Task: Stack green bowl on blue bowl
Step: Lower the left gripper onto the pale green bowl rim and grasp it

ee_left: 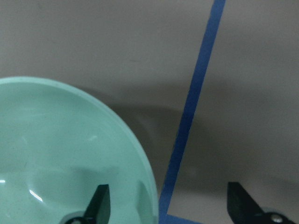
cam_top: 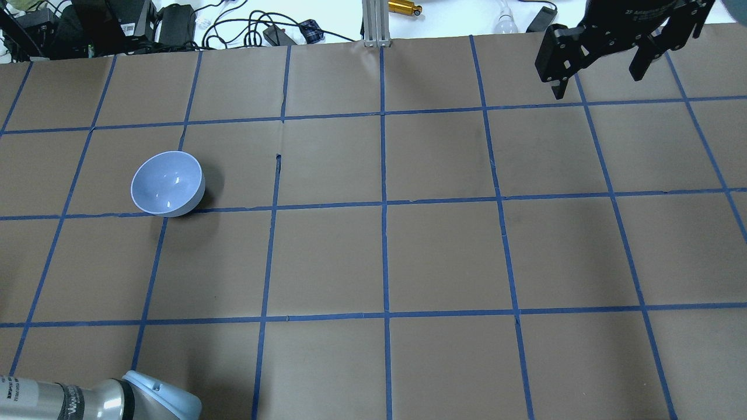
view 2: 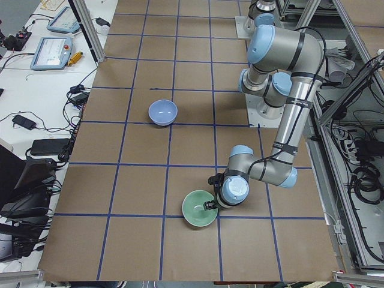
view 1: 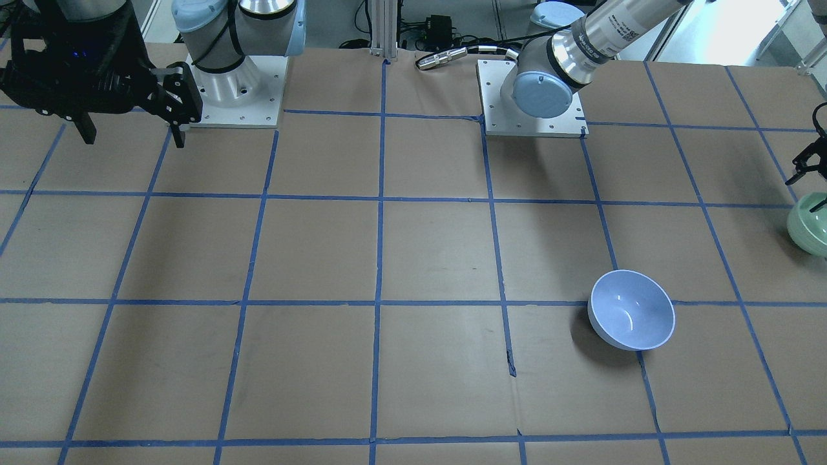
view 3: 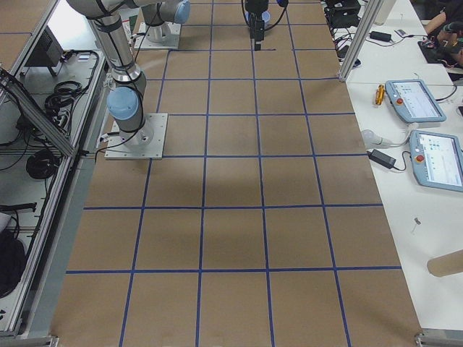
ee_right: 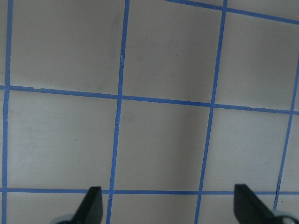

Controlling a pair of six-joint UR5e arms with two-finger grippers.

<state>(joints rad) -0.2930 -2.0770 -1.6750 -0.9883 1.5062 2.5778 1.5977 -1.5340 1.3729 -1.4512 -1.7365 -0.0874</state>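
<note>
The green bowl (view 1: 811,223) stands upright near the table's end on my left, also in the exterior left view (view 2: 200,209). My left gripper (ee_left: 169,204) is open and low over the bowl's rim. One finger (ee_left: 99,201) is inside the green bowl (ee_left: 60,154), the other outside it. The blue bowl (cam_top: 167,184) sits upright and empty on the table, apart from it, and shows in the front view (view 1: 632,310). My right gripper (cam_top: 595,79) is open and empty, high over the far side of the table (ee_right: 170,205).
Brown paper with a blue tape grid (cam_top: 383,204) covers the table. The arm bases (view 1: 533,97) stand on white plates at the robot's side. Cables and teach pendants (view 2: 51,53) lie on the white bench beyond the table's far edge.
</note>
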